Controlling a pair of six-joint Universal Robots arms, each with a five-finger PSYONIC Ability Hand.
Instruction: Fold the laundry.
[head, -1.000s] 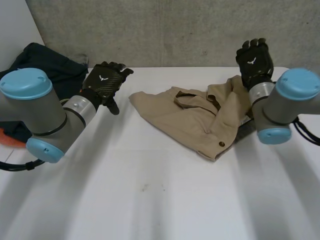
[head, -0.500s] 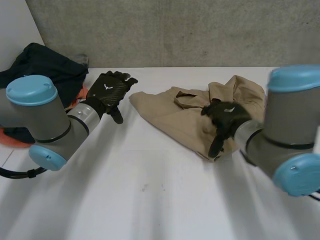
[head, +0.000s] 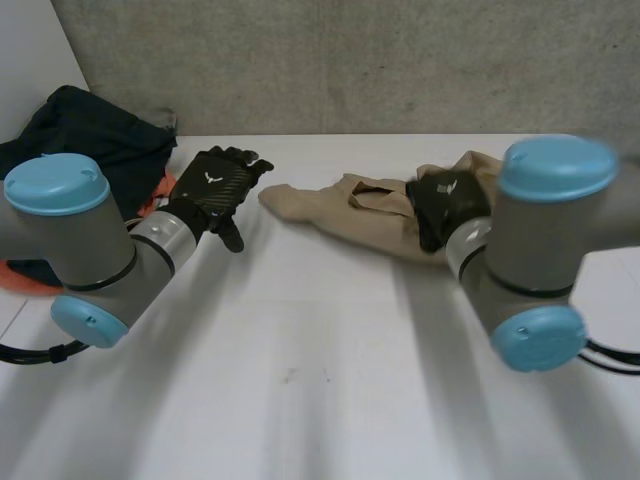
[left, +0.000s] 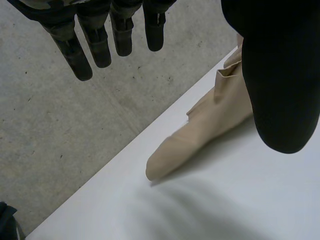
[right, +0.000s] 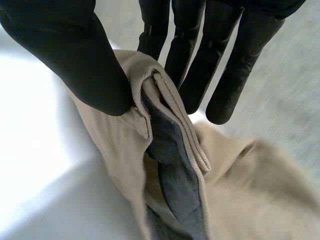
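A khaki garment (head: 335, 208) lies crumpled at the far middle of the white table (head: 300, 340). My right hand (head: 448, 198) is over its right part. In the right wrist view the thumb (right: 65, 47) and the fingers (right: 192, 55) pinch a folded edge of the khaki cloth (right: 117, 150), and its grey lining shows. My left hand (head: 215, 183) hovers open to the left of the garment, apart from it. In the left wrist view its fingers (left: 95, 45) are straight, and the garment's pointed end (left: 197, 137) lies on the table beyond the palm.
A heap of dark clothes (head: 90, 130) sits at the far left corner, with something orange (head: 20, 275) below it. A concrete wall (head: 350, 60) runs right behind the table's far edge. The right arm's big joint (head: 545, 250) stands over the table's right side.
My right hand came down from the far right onto the garment's near edge, pinched it and drew it up and back, bunching the cloth. The left hand barely moved.
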